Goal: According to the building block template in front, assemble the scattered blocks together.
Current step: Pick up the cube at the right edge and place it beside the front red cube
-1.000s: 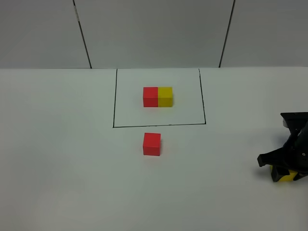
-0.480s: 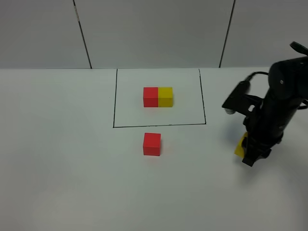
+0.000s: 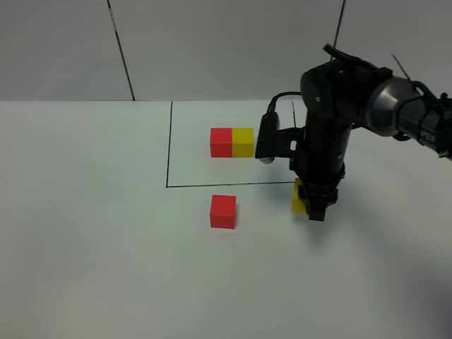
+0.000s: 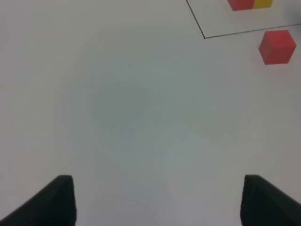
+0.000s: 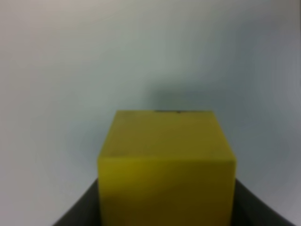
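The template, a joined red and yellow pair, sits inside a black-line rectangle at the back; its edge shows in the left wrist view. The loose red cube rests just in front of the frame's near line and shows in the left wrist view. My right gripper is shut on the loose yellow cube, holding it right of the red cube, near the frame's front right corner. The yellow cube fills the lower middle of the right wrist view. My left gripper is open and empty, out of the exterior view.
The white table stretches left and front of the cubes. Grey wall panels stand behind the table. The right arm's dark body rises over the frame's right line.
My right arm has swung in from the right table edge to the left, carrying the yellow cube from the far right to beside the frame's front right corner. The red cube has stayed put.
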Controlling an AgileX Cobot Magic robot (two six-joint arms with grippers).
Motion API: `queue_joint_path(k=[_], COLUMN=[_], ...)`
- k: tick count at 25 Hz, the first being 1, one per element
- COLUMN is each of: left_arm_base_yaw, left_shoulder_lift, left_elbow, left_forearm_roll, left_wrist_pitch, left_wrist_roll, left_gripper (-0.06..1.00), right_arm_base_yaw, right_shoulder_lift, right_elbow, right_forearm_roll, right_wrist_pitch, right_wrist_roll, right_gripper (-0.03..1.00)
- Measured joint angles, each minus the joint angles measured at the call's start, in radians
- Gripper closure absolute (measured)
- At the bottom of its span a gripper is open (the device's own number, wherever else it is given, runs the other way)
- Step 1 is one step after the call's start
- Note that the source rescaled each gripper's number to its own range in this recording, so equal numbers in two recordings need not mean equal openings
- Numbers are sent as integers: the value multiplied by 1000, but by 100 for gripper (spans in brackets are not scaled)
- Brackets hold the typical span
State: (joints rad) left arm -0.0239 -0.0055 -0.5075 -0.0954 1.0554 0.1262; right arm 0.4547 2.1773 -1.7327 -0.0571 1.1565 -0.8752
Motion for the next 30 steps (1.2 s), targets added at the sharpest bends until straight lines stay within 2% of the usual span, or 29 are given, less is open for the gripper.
queue_joint_path(k=[8, 11, 30], left_arm_base_yaw=[0, 0, 0], left_shoulder_lift=[0, 0, 0], left_elbow=[0, 0, 0], left_forearm_roll=[0, 0, 0], left_wrist_pitch=[-1, -1, -1], left_wrist_roll=[0, 0, 0], left_gripper=[33, 33, 33], right_arm_base_yaw=[43, 52, 103], right_shoulder_lift=[104, 123, 178], right_elbow=[-111, -113, -119], right_forearm_roll=[30, 57, 74], right_wrist_pitch=[18, 3, -103], right_wrist_roll=[0, 0, -1], right_gripper=[72, 72, 72])
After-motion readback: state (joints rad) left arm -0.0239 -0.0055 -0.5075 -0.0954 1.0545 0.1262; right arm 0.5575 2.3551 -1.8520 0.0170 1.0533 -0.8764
